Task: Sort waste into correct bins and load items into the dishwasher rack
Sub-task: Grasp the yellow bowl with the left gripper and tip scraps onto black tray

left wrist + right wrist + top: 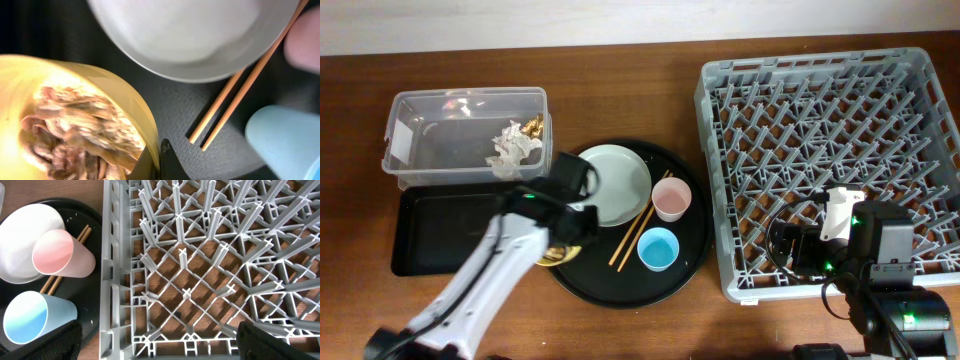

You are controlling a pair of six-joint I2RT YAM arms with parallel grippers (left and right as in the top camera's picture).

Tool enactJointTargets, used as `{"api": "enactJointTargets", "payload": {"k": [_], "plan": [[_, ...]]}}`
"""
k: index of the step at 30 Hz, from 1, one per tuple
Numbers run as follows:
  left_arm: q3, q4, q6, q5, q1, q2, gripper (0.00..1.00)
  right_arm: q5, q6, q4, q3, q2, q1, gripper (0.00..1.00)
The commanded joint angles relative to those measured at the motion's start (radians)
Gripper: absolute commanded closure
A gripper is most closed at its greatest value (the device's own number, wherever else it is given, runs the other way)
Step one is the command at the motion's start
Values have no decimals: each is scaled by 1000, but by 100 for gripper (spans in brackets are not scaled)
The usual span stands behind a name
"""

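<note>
At the round black tray [690, 255], near-left, the left fingers [170, 165] clamp the small yellow bowl [105, 85] by its rim; a tilted lift could spill the food scraps [75, 135] onto the bench [620, 90]. The right fingers [45, 340] hang apart over the dishwasher rack [106, 255].

Plate [615, 180], chopsticks [638, 232] and cups [671, 198] sit on the round tray [620, 287] (rack [820, 100] to its right); tissue [512, 150] apparently in the tub [420, 150].

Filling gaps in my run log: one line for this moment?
left gripper: pinching yellow bowl rim, food scraps inside | right gripper: open above dishwasher rack | clear tub: tissue, foil wrapper
</note>
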Motion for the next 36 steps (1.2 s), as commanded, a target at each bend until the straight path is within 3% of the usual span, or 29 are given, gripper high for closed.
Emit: {"api": "enactJointTargets", "payload": {"k": [1, 8, 11, 16, 22, 25, 36], "plan": [[24, 13, 170, 178, 174, -84, 100, 2, 3, 0, 20, -1, 5, 1], [22, 13, 531, 802, 711, 27, 100, 2, 3, -10, 20, -1, 5, 1], [22, 13, 612, 1028, 817, 151, 100, 2, 3, -10, 20, -1, 5, 1], [22, 13, 614, 1360, 930, 312, 100, 2, 3, -10, 20, -1, 5, 1], [22, 12, 520, 1524, 1017, 321, 100, 2, 3, -10, 20, -1, 5, 1], [22, 9, 430, 1524, 1019, 321, 100, 2, 4, -11, 20, -1, 5, 1], [22, 16, 418, 1524, 1023, 321, 100, 2, 3, -11, 20, -1, 5, 1]]}}
